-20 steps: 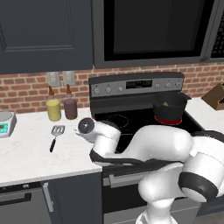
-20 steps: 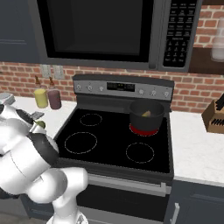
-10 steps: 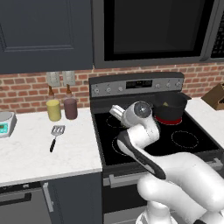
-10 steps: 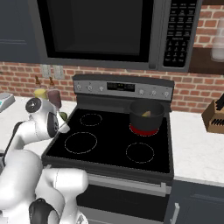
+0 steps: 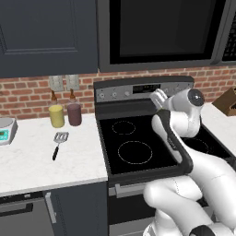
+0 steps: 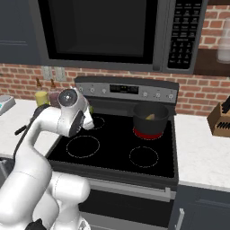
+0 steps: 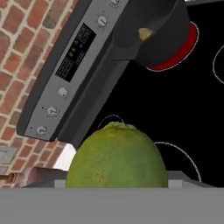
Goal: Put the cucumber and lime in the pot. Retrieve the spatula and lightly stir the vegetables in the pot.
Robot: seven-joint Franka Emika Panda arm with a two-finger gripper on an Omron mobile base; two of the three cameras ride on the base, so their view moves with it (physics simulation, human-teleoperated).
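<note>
Right, I've got the small round green lime (image 7: pixel 116 156) clamped in my gripper (image 6: pixel 88 117) above the stovetop; the yellowish cucumber (image 6: pixel 150 117) sits in the dark red-banded pot (image 6: pixel 150 119), the black-handled slotted spatula (image 5: pixel 58 144) waits untouched on the counter.

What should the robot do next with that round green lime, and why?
Probably carry the round green lime rightward across the stove to above the dark grey pot. The gripper holds it over the left burners, and the pot, with something yellowish inside, sits on the red-glowing burner.
</note>
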